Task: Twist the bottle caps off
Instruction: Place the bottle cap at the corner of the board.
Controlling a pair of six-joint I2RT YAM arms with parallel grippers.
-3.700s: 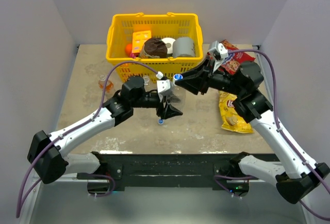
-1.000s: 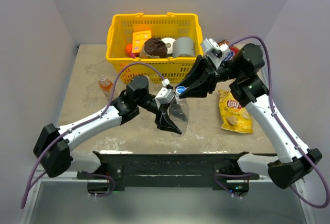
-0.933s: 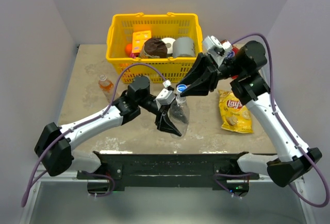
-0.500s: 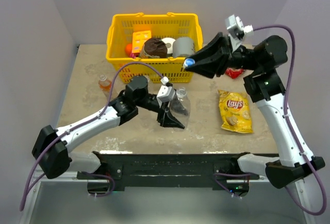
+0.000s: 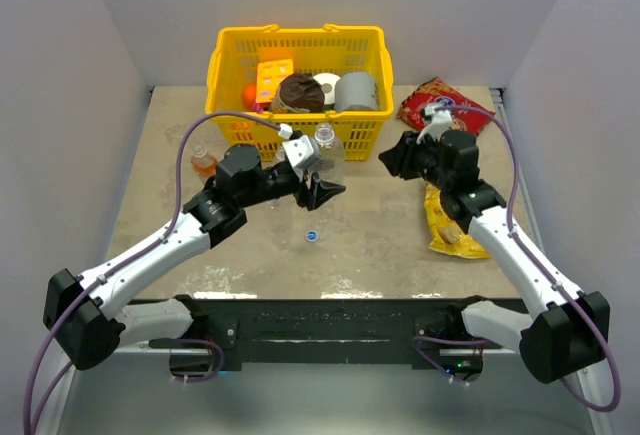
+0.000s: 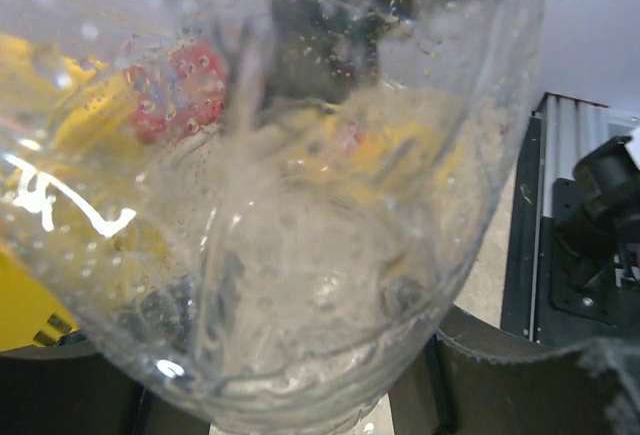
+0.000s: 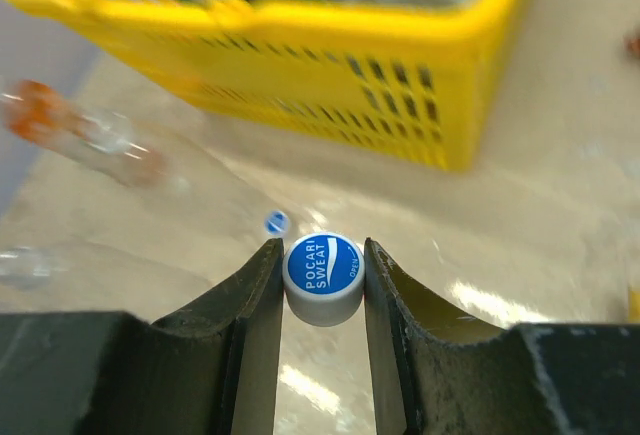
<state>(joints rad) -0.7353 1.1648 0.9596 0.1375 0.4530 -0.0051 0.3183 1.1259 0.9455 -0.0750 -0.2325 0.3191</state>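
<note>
A clear bottle point(image 5: 327, 153) with a bare neck is held up in front of the basket, and my left gripper point(image 5: 320, 191) is shut on its lower body. In the left wrist view this bottle point(image 6: 280, 205) fills almost the whole picture, with a dark finger point(image 6: 520, 375) showing on each side below it. My right gripper point(image 7: 322, 273) point(image 5: 388, 159) is shut on a white bottle cap with a blue face point(image 7: 322, 267), well above the table right of the basket. Another bottle cap point(image 5: 311, 236) point(image 7: 277, 222) lies loose on the table. The orange-drink bottle point(image 5: 203, 162) point(image 7: 80, 130) stands at the left.
A yellow basket point(image 5: 230, 105) point(image 7: 330, 65) with a grey roll and other goods stands at the back. A yellow chips bag point(image 5: 447, 217) lies under the right arm and a red snack bag point(image 5: 445, 107) behind it.
The right gripper pulled the cap off the bottle, swung up and away, then came partway down to the right of the basket. The left arm carried the bottle back toward the basket.
</note>
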